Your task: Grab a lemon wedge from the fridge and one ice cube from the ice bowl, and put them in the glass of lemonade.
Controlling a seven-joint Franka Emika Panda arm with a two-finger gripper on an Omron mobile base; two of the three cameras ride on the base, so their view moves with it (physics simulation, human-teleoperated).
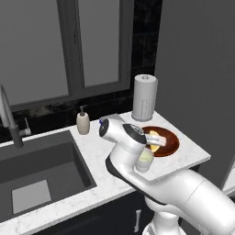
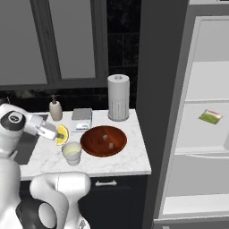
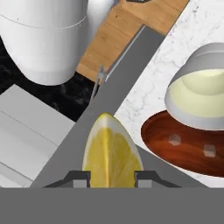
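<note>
My gripper [image 3: 111,180] is shut on the lemon wedge [image 3: 111,155], a bright yellow slice held between both fingertips [image 3: 75,179]. In the right base view the gripper [image 2: 56,133] holds the wedge [image 2: 63,134] in the air, just up and left of the glass of lemonade [image 2: 72,153]. That glass [image 3: 202,94] is a pale cup with yellowish liquid, standing beside the reddish-brown ice bowl [image 2: 91,144]. Two ice cubes [image 2: 106,137] lie in the bowl [image 3: 157,131]. In the left base view the wedge [image 1: 155,137] shows above the cup [image 1: 144,160], partly behind my arm. The fridge [image 2: 197,89] stands open at the right.
A paper towel roll [image 2: 118,103] stands behind the bowl, with a soap dispenser [image 2: 56,110] and a small grey box [image 2: 82,116] further left. The sink [image 1: 36,170] and faucet [image 1: 9,117] lie left of the counter. A green-yellow packet [image 2: 210,116] rests on a fridge shelf.
</note>
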